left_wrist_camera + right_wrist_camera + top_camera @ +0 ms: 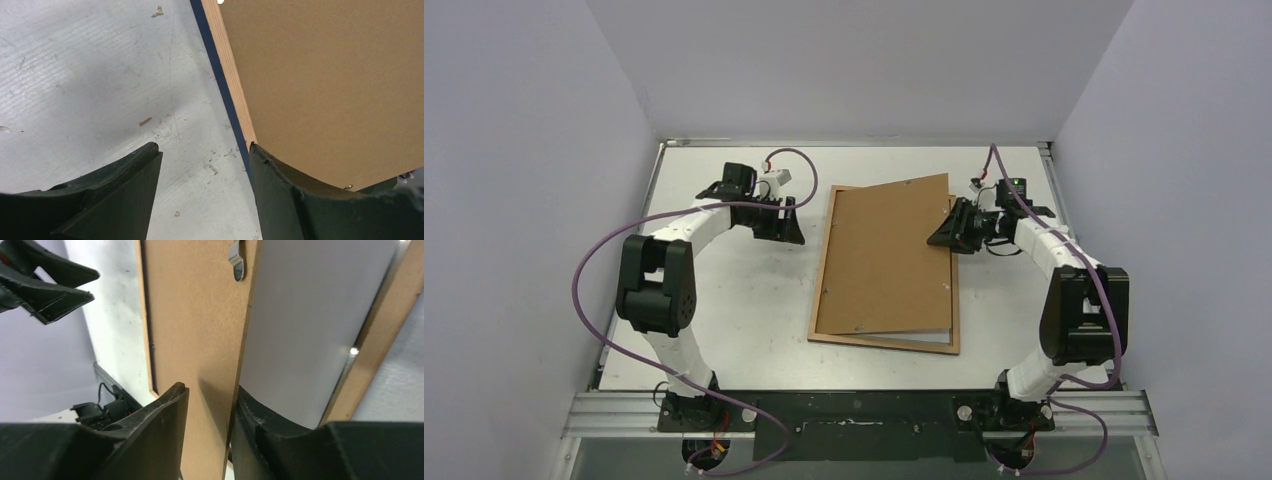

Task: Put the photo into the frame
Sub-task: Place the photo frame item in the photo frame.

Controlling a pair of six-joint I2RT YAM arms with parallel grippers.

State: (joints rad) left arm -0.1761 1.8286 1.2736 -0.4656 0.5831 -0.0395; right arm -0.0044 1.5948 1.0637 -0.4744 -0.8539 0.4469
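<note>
The frame (pixel 822 270) lies flat mid-table, wood-brown side up. The photo (pixel 916 339) lies inside it, white back up, showing as a strip at the near edge. A brown backing board (pixel 884 255) lies askew over both. My right gripper (pixel 940 234) straddles the board's right edge. In the right wrist view (pixel 210 387) one finger is over the board (pixel 195 315) and the other is under its edge, above the photo (pixel 310 315). My left gripper (pixel 792 230) is open and empty. In the left wrist view (pixel 205 150) its right finger stands at the frame's left rail (pixel 230 75).
A metal turn clip (pixel 237 265) sits on the board near its edge. The frame's right rail (pixel 395 305) runs beside the photo. The grey table (pixel 100 75) lies left of the frame. Walls close in on three sides.
</note>
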